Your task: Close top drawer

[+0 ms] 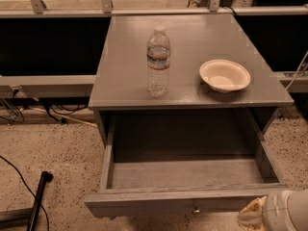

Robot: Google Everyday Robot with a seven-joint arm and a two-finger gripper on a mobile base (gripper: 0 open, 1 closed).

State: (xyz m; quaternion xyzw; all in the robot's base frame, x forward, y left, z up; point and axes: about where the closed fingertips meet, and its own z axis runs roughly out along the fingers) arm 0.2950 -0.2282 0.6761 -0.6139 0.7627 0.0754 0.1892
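Nearest the viewer, in the bottom right corner, the robot's gripper (pixel 257 215) shows as a pale rounded shape, low and just right of the drawer's front. It is clenched.

Just beyond it, the top drawer (pixel 144 205) stands pulled far out of the gray cabinet. Its front panel faces the viewer, with a small metal knob (pixel 196 209) at centre and its gray box interior open to view.

To close it well, the gripper probably needs to shift left and meet the front panel near the knob. It should then push straight back, level and square, so the box does not jam against its sides.

Farther back, on the cabinet top (pixel 192 37), a water bottle (pixel 158 61) stands upright, with a white bowl (pixel 224 75) apart to its right. A slow, steady push should keep the bottle from toppling.
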